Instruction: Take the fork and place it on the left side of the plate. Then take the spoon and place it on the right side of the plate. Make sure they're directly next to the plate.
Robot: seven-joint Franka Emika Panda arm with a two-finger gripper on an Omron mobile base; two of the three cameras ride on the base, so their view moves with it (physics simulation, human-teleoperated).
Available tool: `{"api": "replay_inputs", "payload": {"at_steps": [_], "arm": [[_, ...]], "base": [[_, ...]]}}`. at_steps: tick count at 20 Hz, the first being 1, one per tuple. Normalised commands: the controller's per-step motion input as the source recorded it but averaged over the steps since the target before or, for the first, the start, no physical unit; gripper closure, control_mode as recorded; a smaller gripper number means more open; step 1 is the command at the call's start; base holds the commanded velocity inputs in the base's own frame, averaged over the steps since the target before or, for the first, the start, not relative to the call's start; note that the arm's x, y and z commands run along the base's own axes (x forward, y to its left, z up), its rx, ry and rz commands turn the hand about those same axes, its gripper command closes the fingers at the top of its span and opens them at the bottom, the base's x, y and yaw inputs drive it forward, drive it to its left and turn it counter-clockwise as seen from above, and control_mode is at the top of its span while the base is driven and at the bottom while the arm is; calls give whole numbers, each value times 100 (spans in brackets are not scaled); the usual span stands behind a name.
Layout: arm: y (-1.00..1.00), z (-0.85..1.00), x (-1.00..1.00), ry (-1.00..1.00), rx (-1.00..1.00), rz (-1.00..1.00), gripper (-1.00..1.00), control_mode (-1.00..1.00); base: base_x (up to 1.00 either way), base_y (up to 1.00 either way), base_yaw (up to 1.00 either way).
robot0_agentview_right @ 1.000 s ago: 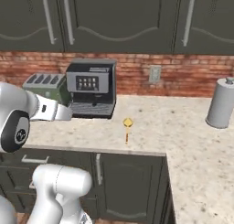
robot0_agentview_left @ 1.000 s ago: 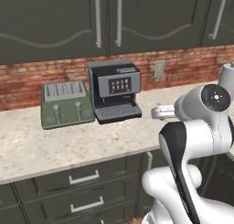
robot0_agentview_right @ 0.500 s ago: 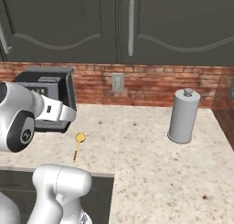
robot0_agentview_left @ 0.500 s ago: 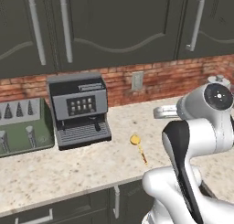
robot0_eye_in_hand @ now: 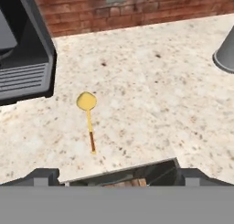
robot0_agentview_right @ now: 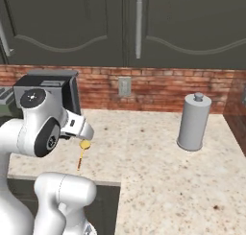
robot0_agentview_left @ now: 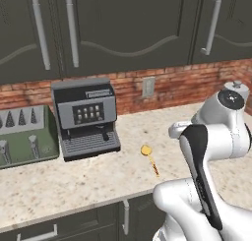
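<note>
A small yellowish-golden spoon lies on the speckled counter, its bowl toward the brick wall and its handle toward the counter's front edge. It sits just right of the coffee machine. My gripper hangs above the counter's front edge, a little short of the spoon, open wide with nothing between its fingers. The fork and the plate are out of view.
A black coffee machine stands against the wall, with a green toaster to its left. A grey canister stands at the right. Dark cabinets hang overhead. The counter turns a corner on the right.
The base has driven to the right, so toaster and coffee machine slid left in the views and the canister came closer. The spoon lies where it was. The gripper stays open.
</note>
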Motion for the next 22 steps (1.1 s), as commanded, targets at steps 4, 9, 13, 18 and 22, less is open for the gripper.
{"api": "replay_inputs", "payload": {"at_steps": [4, 9, 13, 18, 22], "arm": [[60, -59, 37, 13, -8, 0, -100, -100], [26, -57, 45, 10, -1, 1, -100, -100], [0, -61, 38, 5, 0, 6, -100, -100], [0, -47, 44, 6, 0, 4, -100, -100], [0, -45, 35, 5, 0, 2, -100, -100]], "base": [[0, 0, 0], [0, 0, 0], [0, 0, 0], [0, 0, 0], [0, 0, 0]]}}
